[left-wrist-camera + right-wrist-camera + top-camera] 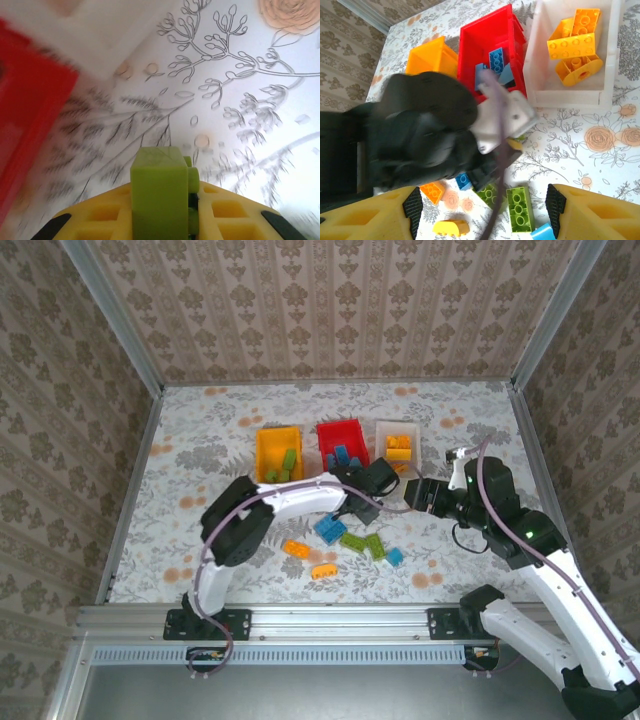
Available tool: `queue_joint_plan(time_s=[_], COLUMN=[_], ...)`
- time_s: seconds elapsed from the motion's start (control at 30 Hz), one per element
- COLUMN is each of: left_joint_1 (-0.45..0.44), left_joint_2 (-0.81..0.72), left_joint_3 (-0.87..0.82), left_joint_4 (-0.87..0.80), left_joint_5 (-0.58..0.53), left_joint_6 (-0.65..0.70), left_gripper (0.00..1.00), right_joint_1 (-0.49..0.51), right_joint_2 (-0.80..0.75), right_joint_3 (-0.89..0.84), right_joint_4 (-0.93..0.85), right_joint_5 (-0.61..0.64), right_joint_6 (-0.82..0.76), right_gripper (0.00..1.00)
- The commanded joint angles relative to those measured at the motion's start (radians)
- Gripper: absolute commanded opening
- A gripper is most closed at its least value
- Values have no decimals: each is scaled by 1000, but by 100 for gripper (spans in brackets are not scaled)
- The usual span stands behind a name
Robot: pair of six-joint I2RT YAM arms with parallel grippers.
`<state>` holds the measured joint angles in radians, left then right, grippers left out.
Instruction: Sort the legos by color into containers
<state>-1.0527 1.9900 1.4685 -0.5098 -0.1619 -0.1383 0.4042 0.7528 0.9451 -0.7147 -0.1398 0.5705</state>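
My left gripper (165, 222) is shut on a green lego (156, 185), held just above the table in front of the red bin (30, 125) and the white bin (100, 30). From above, that gripper (380, 480) sits near the fronts of the red bin (322, 445) and the white bin (414, 445). The yellow-orange bin (262, 452) holds green legos. My right gripper (482, 212) is open and holds nothing. It hovers over bare tabletop in front of the white bin.
The left arm's black wrist (420, 130) and its cable cross in front of the right gripper (412, 495). Blue legos (496, 60) lie in the red bin and orange ones (572, 42) in the white bin. Several loose legos (329, 529) lie on the floral tabletop (200, 440).
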Motion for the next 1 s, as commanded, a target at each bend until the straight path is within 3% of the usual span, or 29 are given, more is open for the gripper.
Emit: queue_joint_plan(time_s=[0.0,0.1,0.23,0.47,0.67,0.97], left_joint_1=[19,85,238,452,539,583], left_joint_2=[-211,-333,-402,-292,-124,57], left_joint_3=[-65,-131,-155,-7,105,196], left_joint_4=[-12,-52,-122,-260,-282,-281], left_joint_5=[-61,-66,-48,-122,-117,-91], left_joint_6=[-137,-205,-266,-316,-346,-374], left_gripper=[24,25,25,23,23,26], right_joint_1=[2,41,227,388,410,410], right_joint_2=[14,71,209,444,578,598], right_joint_3=[31,41,104,195,261,251], right_joint_4=[9,36,80,326,394,399], right_joint_5=[-51,-91,13,58,75,84], right_joint_6=[-47,-82,-131,-94,-60,-34], right_gripper=[69,68,68,67,66,66])
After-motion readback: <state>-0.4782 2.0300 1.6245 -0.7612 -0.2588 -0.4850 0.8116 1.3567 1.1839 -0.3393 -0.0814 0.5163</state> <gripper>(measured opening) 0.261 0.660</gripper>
